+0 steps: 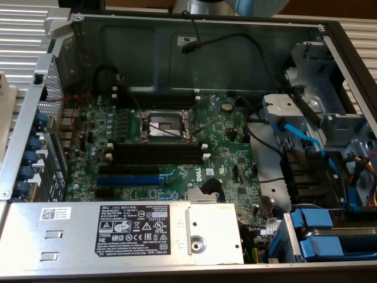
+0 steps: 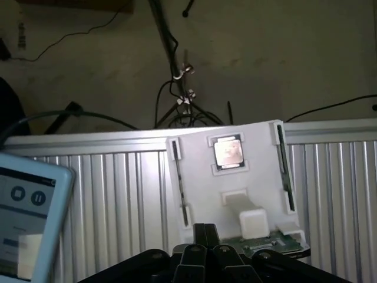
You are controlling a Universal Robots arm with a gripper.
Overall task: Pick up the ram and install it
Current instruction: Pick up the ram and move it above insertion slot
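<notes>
In the wrist view my gripper (image 2: 204, 239) is shut, its black fingers bunched together in front of a white holder (image 2: 200, 177). A green circuit board with small parts lies along the holder's near edge, right beside my fingertips. I cannot tell whether they touch it. In the exterior view the open computer case shows a green motherboard (image 1: 230, 159) with long black memory slots (image 1: 156, 150) with white end clips, and nothing sits in them.
The white holder also carries a square silver processor chip (image 2: 227, 152) and thin dark sticks in its side grooves (image 2: 179, 188). A light blue device with a screen (image 2: 29, 218) stands beside it on ribbed metal. In the case are a blue slot (image 1: 129, 177), an open processor socket (image 1: 165, 124), a power supply (image 1: 141, 233) and blue cables (image 1: 300, 138).
</notes>
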